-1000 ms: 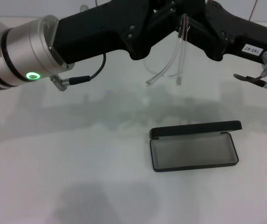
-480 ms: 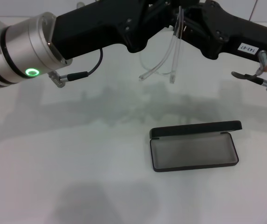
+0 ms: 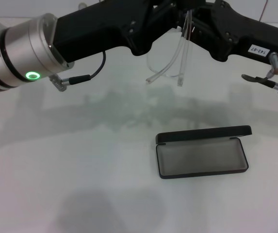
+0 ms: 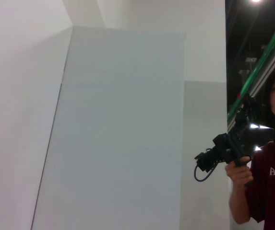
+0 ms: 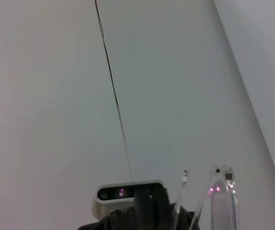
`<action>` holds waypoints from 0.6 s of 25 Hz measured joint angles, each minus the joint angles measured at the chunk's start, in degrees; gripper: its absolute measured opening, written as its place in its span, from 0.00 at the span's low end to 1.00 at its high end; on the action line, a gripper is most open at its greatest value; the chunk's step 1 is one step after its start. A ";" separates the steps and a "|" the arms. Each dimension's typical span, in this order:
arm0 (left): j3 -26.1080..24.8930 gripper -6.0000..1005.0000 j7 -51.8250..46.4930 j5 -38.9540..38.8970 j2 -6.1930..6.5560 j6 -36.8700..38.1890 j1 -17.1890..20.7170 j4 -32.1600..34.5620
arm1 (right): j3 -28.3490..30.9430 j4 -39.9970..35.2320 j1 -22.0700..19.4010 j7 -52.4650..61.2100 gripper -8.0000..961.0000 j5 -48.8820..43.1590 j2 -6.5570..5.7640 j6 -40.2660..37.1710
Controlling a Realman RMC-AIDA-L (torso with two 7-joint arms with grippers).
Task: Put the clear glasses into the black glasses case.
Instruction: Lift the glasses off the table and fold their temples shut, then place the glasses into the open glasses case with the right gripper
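Observation:
The clear glasses (image 3: 181, 63) hang high above the table at the back, temple arms dangling down. My left gripper (image 3: 170, 22) and right gripper (image 3: 197, 22) meet at the glasses' front from either side, and both look shut on it. In the right wrist view, clear parts of the glasses (image 5: 220, 194) show close up beside the left arm's wrist camera (image 5: 123, 194). The black glasses case (image 3: 202, 159) lies open on the white table (image 3: 80, 184), below and nearer than the glasses, its grey lining bare and its lid (image 3: 204, 133) standing up at the back.
A black cable with a metal plug (image 3: 75, 79) hangs under the left forearm. Metal connectors (image 3: 269, 82) stick out beneath the right forearm. The left wrist view shows only walls and a person (image 4: 267, 158) holding a device.
Both grippers and the glasses have barely moved since a second ago. The case has not moved.

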 joint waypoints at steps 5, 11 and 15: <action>-0.76 0.06 0.46 0.10 0.00 -0.07 0.10 -0.63 | -0.08 -0.12 0.00 0.00 0.14 -0.08 0.06 -0.45; -1.27 0.06 0.57 0.17 0.01 -0.30 0.13 -1.18 | -0.12 -0.16 -0.07 0.00 0.14 -0.11 -0.04 -0.57; -1.35 0.06 0.51 0.19 0.34 0.84 0.71 -1.04 | 0.41 -0.87 -0.82 0.00 0.14 -0.12 -0.42 -0.39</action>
